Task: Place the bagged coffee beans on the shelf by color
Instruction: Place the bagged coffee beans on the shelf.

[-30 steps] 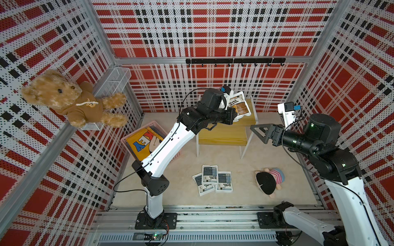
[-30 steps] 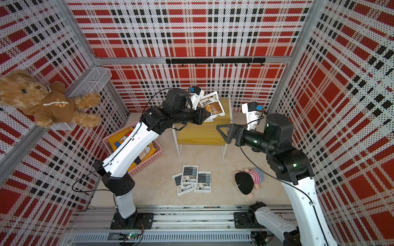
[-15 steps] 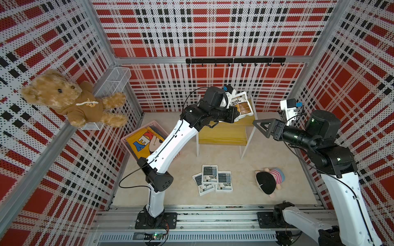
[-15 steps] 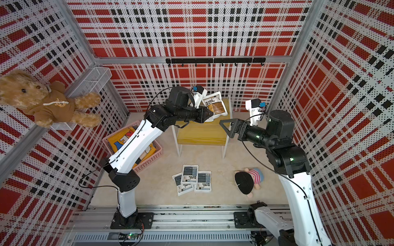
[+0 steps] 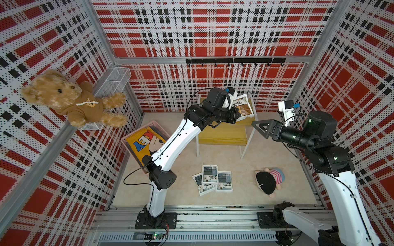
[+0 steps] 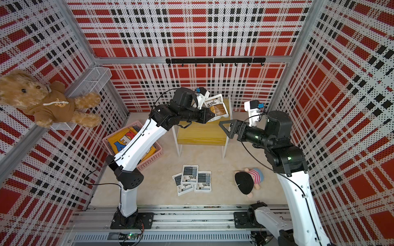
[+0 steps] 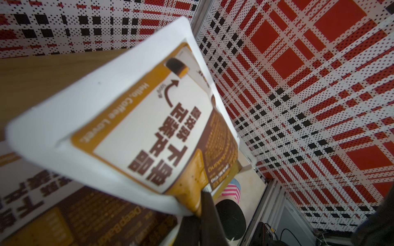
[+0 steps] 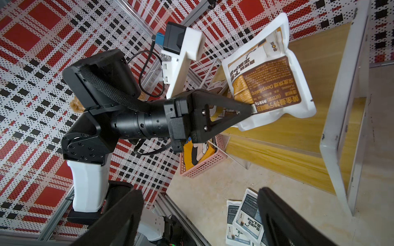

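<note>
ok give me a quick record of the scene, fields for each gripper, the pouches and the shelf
left gripper: shut on a brown-label pouch, held tilted over the shelf top board
right gripper: open, empty, beside the shelf
already on shelf: at least a second brown-label pouch lying on the top board
grey-label pouches: three, overlapping on the floor in front of the shelf
other items: pink basket, teddy bear, small doll
</note>
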Controlling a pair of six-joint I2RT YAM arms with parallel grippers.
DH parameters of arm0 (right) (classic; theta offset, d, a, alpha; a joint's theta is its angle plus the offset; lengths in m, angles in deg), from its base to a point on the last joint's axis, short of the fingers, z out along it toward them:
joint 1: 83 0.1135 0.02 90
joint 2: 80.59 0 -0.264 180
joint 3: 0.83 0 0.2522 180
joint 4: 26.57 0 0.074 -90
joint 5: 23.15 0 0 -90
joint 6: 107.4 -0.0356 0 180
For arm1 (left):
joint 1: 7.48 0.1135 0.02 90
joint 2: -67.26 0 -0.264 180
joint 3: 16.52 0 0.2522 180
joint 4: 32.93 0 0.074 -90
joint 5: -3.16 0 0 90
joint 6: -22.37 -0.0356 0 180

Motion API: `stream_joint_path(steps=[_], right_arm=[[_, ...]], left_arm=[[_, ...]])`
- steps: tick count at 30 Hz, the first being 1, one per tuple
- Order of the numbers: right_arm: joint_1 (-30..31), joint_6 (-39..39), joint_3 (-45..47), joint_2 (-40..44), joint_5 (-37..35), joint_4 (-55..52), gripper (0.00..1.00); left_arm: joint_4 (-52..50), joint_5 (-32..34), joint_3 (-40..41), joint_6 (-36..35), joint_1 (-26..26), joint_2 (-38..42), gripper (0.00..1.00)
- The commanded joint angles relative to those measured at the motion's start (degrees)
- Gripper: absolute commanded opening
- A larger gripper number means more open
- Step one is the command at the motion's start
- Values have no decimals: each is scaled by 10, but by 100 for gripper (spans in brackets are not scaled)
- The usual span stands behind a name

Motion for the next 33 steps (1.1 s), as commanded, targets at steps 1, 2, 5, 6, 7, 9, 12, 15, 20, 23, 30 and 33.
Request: stream_joint_path(steps=[1, 2, 5, 6, 7, 9, 12, 15, 20, 23, 30, 33], right_arm=[[-7, 3, 6, 9, 7, 13, 91], [-7, 3, 7, 9, 8, 13, 91], [-10, 5, 9, 10, 10, 14, 91], [-11, 5, 10, 10, 10, 14, 91], [-11, 5, 9, 10, 11, 14, 91], [-14, 5, 10, 10, 11, 12, 91], [-20, 3, 12, 9, 12, 17, 91], [-28, 1, 15, 5, 23, 26, 90], [-56, -4, -3, -21, 56, 46, 82], [-56, -13, -23, -54, 85, 66, 79], [-56, 1, -53, -103, 98, 61, 77], [-58, 7, -63, -114, 98, 59, 76]], left_arm=[[6, 0, -19, 10, 4, -14, 6], [6, -1, -22, 11, 4, -15, 7], [6, 0, -31, 14, 6, -21, 7], [6, 0, -32, 14, 7, -23, 7], [6, -1, -34, 15, 8, -26, 7], [6, -2, -38, 15, 9, -28, 5], [6, -4, -35, 15, 10, -22, 0], [6, -14, -17, 13, 11, 2, 0], [11, -35, 34, 9, 12, 56, 0], [13, -52, 55, 5, 11, 71, 0], [25, -80, 88, -2, 11, 105, 0], [30, -87, 94, -2, 10, 111, 0]])
